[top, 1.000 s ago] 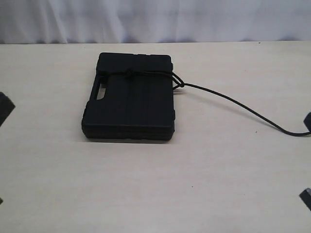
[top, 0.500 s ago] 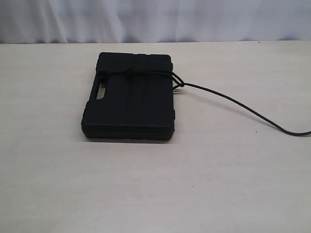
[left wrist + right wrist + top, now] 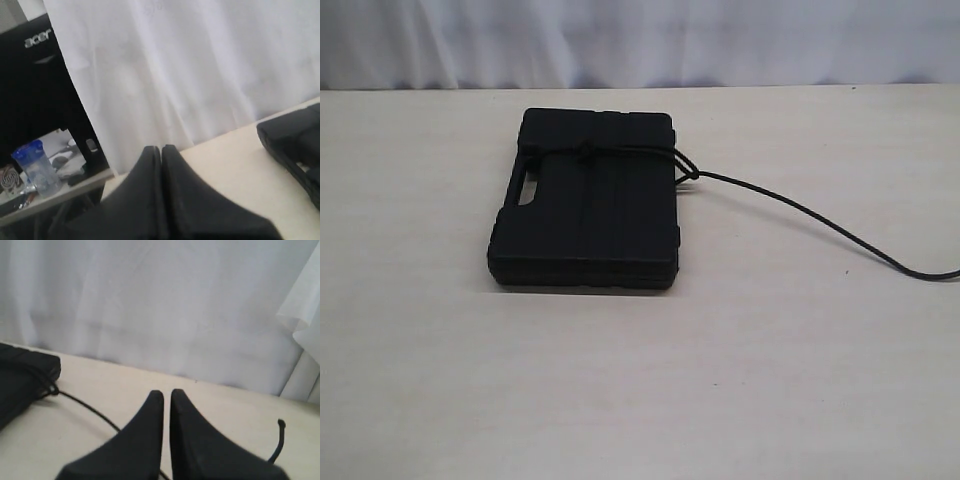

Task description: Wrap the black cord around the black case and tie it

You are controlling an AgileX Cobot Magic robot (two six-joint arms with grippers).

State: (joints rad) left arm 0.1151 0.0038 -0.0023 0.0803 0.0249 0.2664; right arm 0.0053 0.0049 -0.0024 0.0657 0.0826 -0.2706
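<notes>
The black case (image 3: 585, 200) lies flat on the table, its slot handle toward the left. The black cord (image 3: 800, 212) crosses the case's far end, is knotted on top (image 3: 586, 151), and trails off to the right edge of the exterior view. Neither gripper shows in the exterior view. My left gripper (image 3: 161, 150) is shut and empty, with a corner of the case (image 3: 295, 145) off to its side. My right gripper (image 3: 167, 394) is shut with only a sliver between its fingers, holding nothing; the cord (image 3: 85, 407) runs past it and the cord's end (image 3: 281, 424) sticks up beside it.
A pale wooden table (image 3: 640, 380) carries everything, with a white curtain (image 3: 640, 40) behind it. Beyond the table's end, the left wrist view shows a black monitor (image 3: 35, 85) and a plastic cup (image 3: 35, 167) on a side desk.
Dark gripper parts at the left and right edges of the exterior view one second ago have pulled out of sight. Case and cord have not moved.
</notes>
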